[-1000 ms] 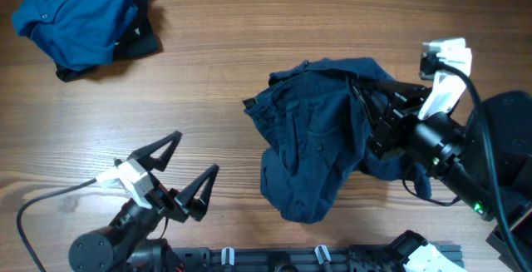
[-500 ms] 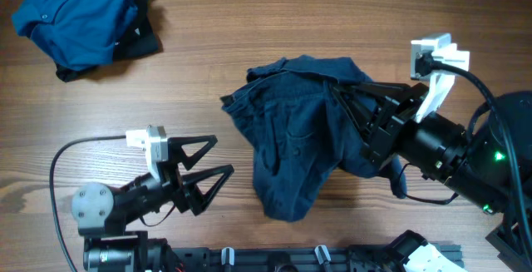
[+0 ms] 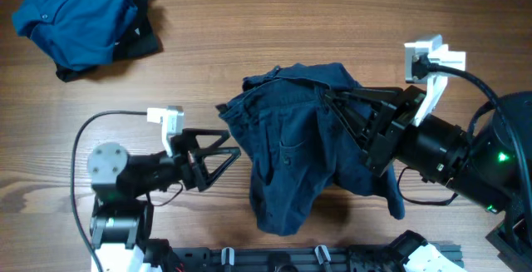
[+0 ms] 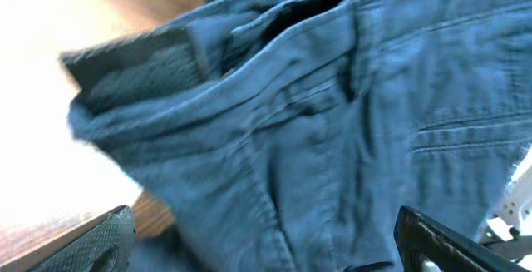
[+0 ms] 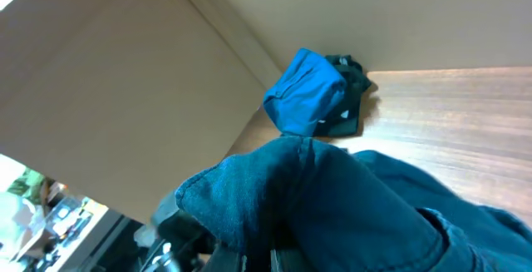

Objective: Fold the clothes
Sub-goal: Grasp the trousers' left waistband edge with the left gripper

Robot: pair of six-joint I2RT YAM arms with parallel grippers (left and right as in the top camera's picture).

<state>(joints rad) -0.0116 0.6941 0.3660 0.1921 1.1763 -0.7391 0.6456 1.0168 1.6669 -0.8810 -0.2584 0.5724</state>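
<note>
Observe the wood-grain worktop (image 3: 249, 39) and plain beige wall (image 5: 125, 72). Your closed right end effector (image 3: 349, 110) pinches the dark navy cloth shorts (image 3: 291, 147) at centre; your left end effector (image 3: 232, 144) stands wide open, empty, beside them.

Shorts (image 3: 291, 151) dark navy, plain, seams stitched a shade paler; shirt (image 3: 75, 14) brighter blue, plain; dark cloth (image 3: 143, 43) beneath it near black; table (image 3: 249, 31) warm brown, streaked wood grain; left gripper (image 3: 233, 143) black, its wrist block (image 3: 166, 116) white.
</note>
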